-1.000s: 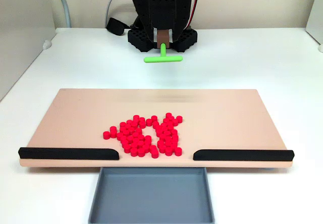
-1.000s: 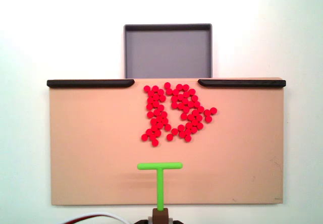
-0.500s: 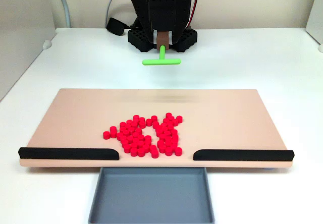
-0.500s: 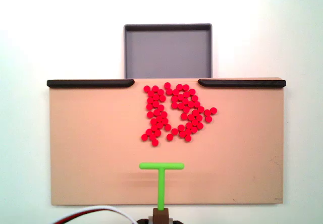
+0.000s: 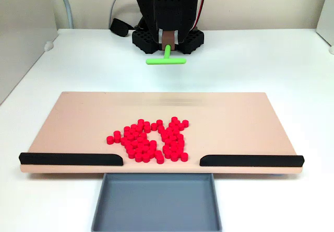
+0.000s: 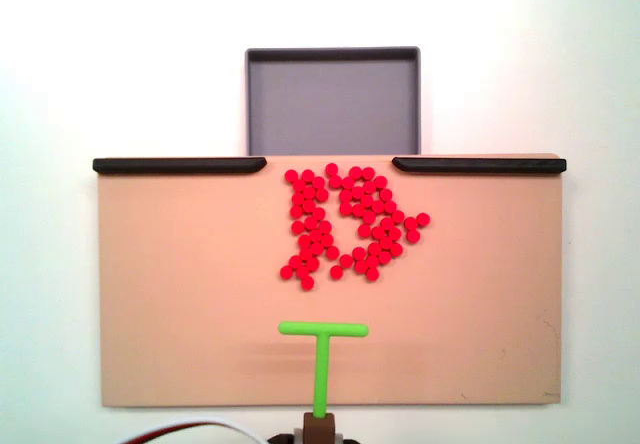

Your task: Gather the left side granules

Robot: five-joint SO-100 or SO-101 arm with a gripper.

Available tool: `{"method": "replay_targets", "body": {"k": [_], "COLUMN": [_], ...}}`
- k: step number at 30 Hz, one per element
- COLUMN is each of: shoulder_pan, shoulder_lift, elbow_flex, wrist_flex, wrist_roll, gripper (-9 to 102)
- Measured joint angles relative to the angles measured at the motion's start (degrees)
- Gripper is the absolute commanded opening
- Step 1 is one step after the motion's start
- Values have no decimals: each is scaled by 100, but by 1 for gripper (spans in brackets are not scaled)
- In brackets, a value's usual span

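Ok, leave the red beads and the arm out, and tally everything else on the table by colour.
Black strips: 2
Green T-shaped pusher: 1
Grey tray: 1
Tan board: 1
Total: 5

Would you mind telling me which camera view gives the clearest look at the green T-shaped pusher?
The top-down fixed view shows the green T-shaped pusher best: its crossbar and whole stem stand out clearly against the tan board. The front-facing fixed view shows the crossbar far off, with the stem foreshortened under the arm.
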Motion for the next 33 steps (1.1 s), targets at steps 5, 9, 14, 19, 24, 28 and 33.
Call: {"method": "replay_targets", "body": {"k": [5, 9, 14, 19, 24, 28, 33], "shoulder_pan": [0, 0, -123, -193, -378, -589, -905], "shoulder_lift": [9, 9, 185, 193, 193, 97, -167], "elbow_flex": [0, 0, 0, 0, 0, 0, 0], "wrist_flex": [0, 0, 0, 0, 0, 9, 9], "wrist_roll": [404, 879, 1538, 1995, 2487, 2830, 3437], "gripper": [0, 0, 0, 0, 0, 0, 0]}}
